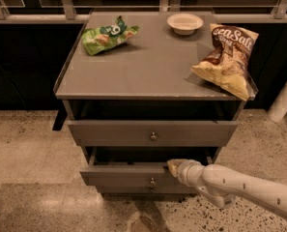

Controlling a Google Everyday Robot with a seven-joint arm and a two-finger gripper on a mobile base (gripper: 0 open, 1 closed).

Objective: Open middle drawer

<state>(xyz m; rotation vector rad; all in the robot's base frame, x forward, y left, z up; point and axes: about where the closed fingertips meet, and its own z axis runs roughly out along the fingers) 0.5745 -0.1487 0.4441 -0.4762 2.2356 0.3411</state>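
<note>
Under the table's (152,66) front edge, the end effector (173,166), apart or together I cannot tell, might slip off the middle drawer's (119,176) top lip.

Two snack bags (109,36) (226,62), one bowl (184,23), two knobbed drawer fronts (114,132) (126,176), one claw (174,167) at the lower front's top edge.

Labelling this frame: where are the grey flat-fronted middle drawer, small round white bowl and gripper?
middle drawer (116,176): camera view, left half of front
white bowl (184,22): camera view, inside
gripper (173,166): camera view, tip at drawer's top edge
</note>
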